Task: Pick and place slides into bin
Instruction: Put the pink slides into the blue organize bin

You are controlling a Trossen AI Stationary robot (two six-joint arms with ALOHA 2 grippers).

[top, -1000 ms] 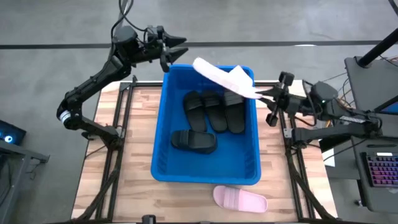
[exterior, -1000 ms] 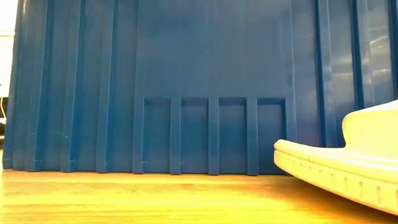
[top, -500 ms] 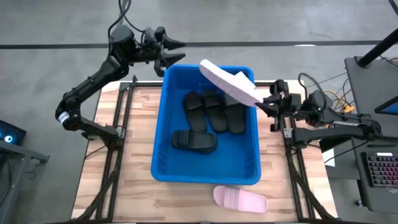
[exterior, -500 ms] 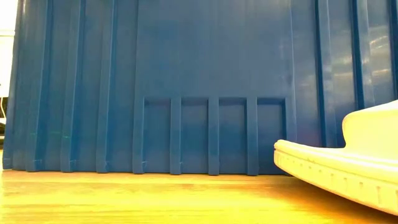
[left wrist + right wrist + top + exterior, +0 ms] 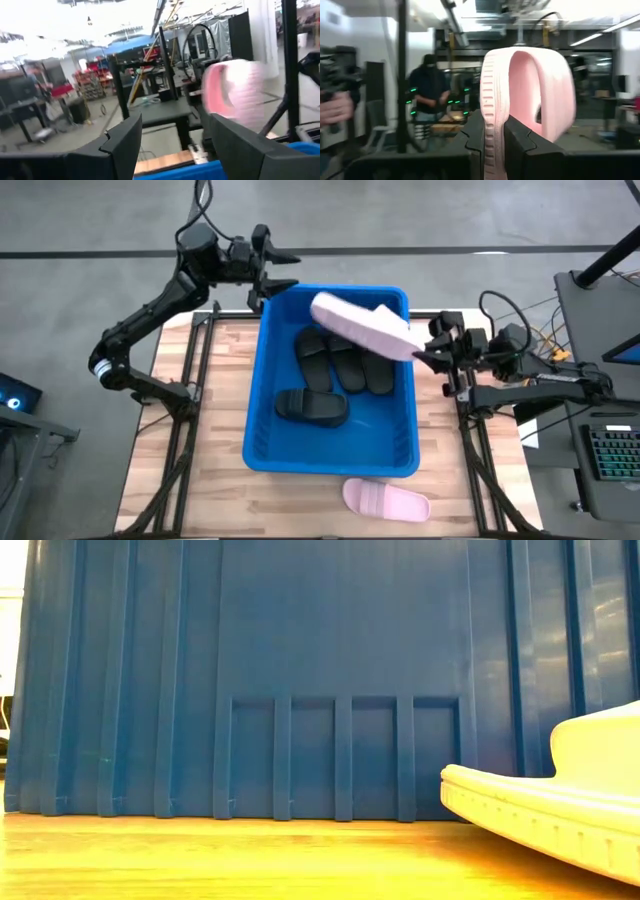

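Observation:
The blue bin (image 5: 262, 390) stands mid-table with four black slides (image 5: 340, 360) on its floor: three side by side at the far end, one (image 5: 311, 406) lying across nearer. My right gripper (image 5: 416, 356) is shut on a pale pink slide (image 5: 358, 326) above the bin's far right part. A second pink slide (image 5: 386, 501) lies sole-down on the table in front of the bin; it also shows in the low view (image 5: 560, 810). My left gripper (image 5: 284, 270) is open and empty above the bin's far left corner. My right gripper pinches the pink slide's sole (image 5: 493, 112) between its two fingers, at the end nearer the strap (image 5: 547, 90). The fingers come about level from the table's right side, along the slide. The slide is lifted clear, reaching out over the bin toward the far left, turned on its side.
The bin's near wall (image 5: 300, 680) fills the low view. The left wrist view shows the bin's rim (image 5: 220, 167) and the held slide (image 5: 235, 95) beyond my open fingers. A person (image 5: 427, 95) stands in the room beyond the table. A keyboard (image 5: 612, 450) lies right of the table.
My right gripper has gone a little toward the table's near edge with the pink slide. The slide's free end has swung from the bin's far rim to over the bin's inside and has come down somewhat.

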